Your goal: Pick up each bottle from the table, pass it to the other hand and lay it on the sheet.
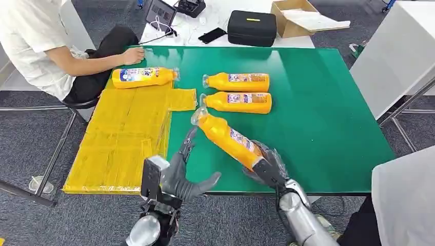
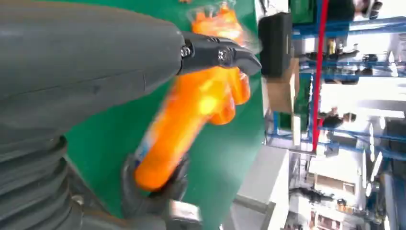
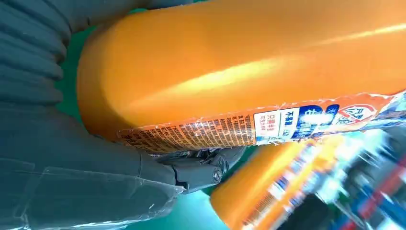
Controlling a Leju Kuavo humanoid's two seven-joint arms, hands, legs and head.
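The held orange bottle (image 1: 229,139) slants at lower centre of the head view above the green table (image 1: 328,113), its base gripped by the right hand (image 1: 267,166). The left hand (image 1: 179,177), fingers spread and holding nothing, waits beside it. Two orange bottles (image 1: 237,82) (image 1: 237,102) lie at centre, a fourth (image 1: 144,77) at the far edge of the yellow sheet (image 1: 120,138) at upper left, by a person's hand (image 1: 133,55).

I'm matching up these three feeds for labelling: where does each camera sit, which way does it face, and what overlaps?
Head view: high on the body, facing forward and down at the green table; shows the left hand open and the right hand gripping the held bottle.
Left wrist view: behind the left hand, facing that bottle.
Right wrist view: behind the right hand, close on the bottle.
All share the held bottle.
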